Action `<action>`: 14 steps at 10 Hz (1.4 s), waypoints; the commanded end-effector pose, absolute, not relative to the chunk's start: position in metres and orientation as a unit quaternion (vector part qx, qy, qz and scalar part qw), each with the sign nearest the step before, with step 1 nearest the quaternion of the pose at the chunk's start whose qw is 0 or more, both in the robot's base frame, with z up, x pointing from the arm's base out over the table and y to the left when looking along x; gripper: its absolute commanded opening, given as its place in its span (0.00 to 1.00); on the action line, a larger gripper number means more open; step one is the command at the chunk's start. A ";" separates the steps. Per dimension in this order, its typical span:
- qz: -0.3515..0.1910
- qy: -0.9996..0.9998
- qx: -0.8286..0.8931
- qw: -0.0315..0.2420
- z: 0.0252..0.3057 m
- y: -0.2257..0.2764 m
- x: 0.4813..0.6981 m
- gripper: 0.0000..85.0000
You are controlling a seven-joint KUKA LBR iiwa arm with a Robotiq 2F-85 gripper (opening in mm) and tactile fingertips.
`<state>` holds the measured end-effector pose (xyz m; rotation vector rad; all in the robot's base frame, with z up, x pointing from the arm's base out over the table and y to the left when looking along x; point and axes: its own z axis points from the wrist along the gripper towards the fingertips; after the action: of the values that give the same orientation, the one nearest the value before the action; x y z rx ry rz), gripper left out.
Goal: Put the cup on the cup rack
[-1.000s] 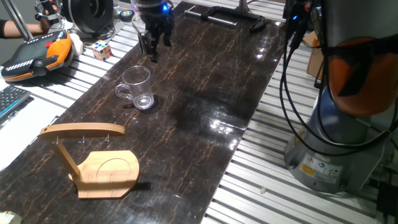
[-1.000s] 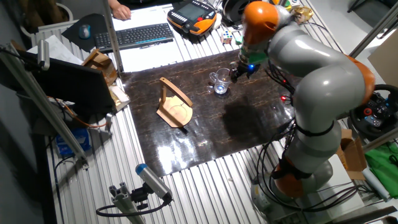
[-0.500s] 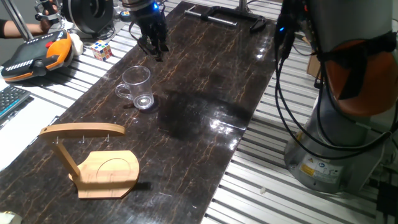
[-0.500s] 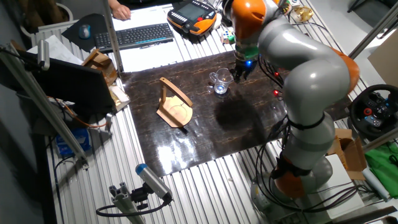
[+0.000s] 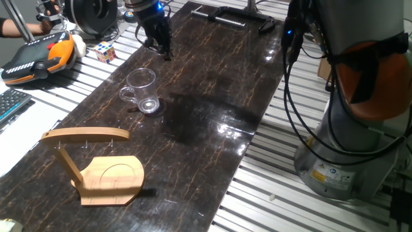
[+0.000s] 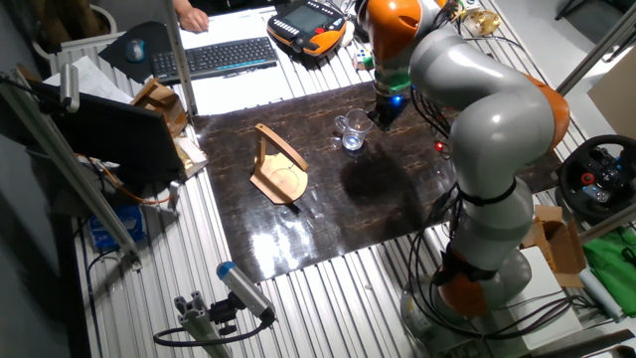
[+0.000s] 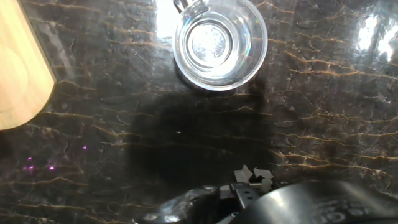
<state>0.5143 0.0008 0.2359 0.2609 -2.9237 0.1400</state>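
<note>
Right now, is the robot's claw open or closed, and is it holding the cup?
Claw: holding nothing, open or closed cannot be told; the cup stands alone on the table.

A clear, colourless glass cup (image 5: 143,91) stands on a glossy black worktop (image 5: 212,84) veined with thin brown-gold marbling. The cup rack (image 5: 96,164) is pale blond wood. The arm (image 6: 467,109) is silver-grey with orange joints, and its pincer (image 5: 158,46) is black beneath a blue light.

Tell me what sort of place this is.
Most likely a robotics lab: the dark marble-patterned table sits on a slotted aluminium bench, beside a keyboard, an orange teach pendant and a Rubik's cube.
</note>
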 end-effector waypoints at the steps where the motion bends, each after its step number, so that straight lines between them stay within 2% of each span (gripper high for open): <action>1: 0.047 -0.989 0.091 0.102 0.236 0.001 0.514 0.01; 3: 0.031 -0.990 0.107 0.086 0.236 0.001 0.514 0.02; 4: -0.011 -0.995 0.084 0.051 0.236 0.001 0.514 0.01; 5: -0.029 -0.993 0.074 0.082 0.236 0.001 0.514 0.01; 8: -0.046 -0.994 0.037 0.097 0.236 0.001 0.514 0.01; 11: 0.003 -0.994 0.023 0.106 0.236 0.001 0.514 0.02; 12: 0.011 -0.995 0.017 0.103 0.236 0.001 0.514 0.09; 14: 0.003 -0.996 -0.002 0.089 0.236 0.001 0.514 0.34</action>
<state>0.5143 0.0008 0.2353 -0.0060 -2.9636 0.0102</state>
